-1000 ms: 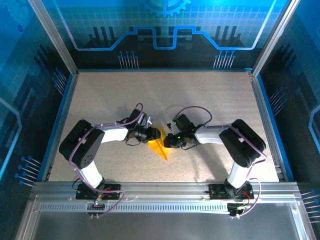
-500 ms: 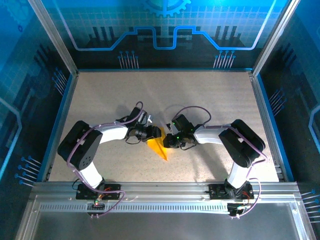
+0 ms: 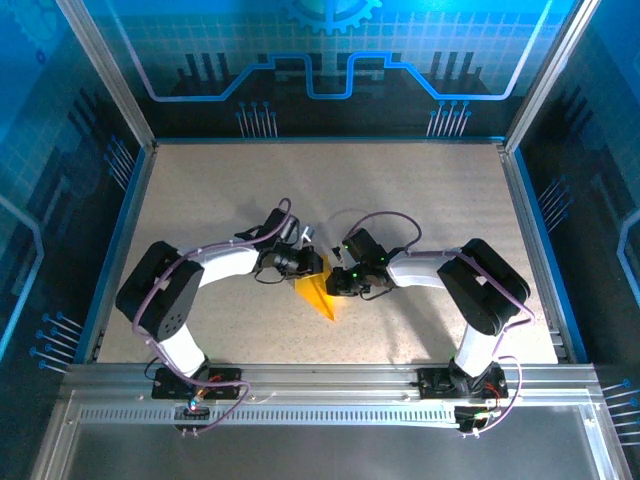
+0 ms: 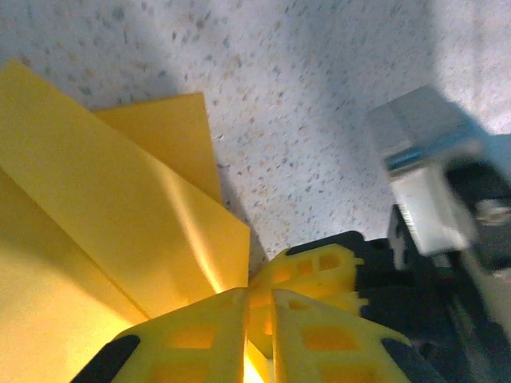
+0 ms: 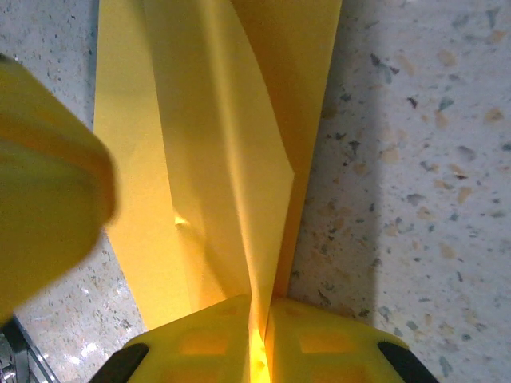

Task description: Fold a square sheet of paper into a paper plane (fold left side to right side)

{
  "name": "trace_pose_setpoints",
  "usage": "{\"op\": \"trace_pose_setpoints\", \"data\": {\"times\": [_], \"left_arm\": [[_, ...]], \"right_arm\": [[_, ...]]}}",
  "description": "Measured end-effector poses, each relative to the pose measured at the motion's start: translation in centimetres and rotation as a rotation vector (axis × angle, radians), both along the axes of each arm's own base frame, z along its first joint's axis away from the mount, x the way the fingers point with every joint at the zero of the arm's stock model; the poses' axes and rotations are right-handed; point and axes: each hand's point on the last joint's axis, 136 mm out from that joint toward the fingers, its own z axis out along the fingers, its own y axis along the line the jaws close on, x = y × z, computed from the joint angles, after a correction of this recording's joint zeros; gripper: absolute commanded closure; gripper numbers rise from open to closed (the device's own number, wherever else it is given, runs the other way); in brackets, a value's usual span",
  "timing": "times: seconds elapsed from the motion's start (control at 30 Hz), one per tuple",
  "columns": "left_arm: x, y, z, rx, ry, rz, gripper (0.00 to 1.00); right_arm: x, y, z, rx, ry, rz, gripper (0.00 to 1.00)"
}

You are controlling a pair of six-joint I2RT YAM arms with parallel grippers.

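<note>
Here your left gripper [image 4: 257,319] was closing, empty, and your right gripper [image 5: 259,319] pinched the plane [image 3: 319,297]; its long body pointed toward the near edge.

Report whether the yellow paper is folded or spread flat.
Folded. From above the paper is a narrow pointed wedge, and both wrist views show overlapping flaps with sharp creases.

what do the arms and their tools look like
The left arm and right arm have white links, black joints and looping purple cables. The left tool and right tool have yellow plastic fingers with square recesses and black corners.
</note>
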Motion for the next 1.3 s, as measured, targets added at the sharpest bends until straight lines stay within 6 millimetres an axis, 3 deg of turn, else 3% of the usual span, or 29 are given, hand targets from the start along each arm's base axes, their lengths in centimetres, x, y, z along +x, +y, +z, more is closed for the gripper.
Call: {"op": "trace_pose_setpoints", "data": {"times": [0.2,0.53,1.07,1.3], "left_arm": [[-0.3,-0.1,-2.1,0.014,0.049,-0.006,0.9],[-0.5,0.2,-3.5,0.041,0.073,0.0,0.92],[-0.6,0.2,-3.7,0.039,0.061,-0.005,0.95],[-0.5,0.2,-3.8,0.031,0.052,-0.006,0.95]], "right_arm": [[0.0,0.0,0.0,-0.001,0.0,0.0,0.85],[0.0,0.0,0.0,-0.016,0.01,0.002,0.84],[-0.5,0.2,0.7,-0.007,0.03,0.014,0.78],[-0.5,-0.2,3.0,0.009,0.026,0.013,0.69]]}}
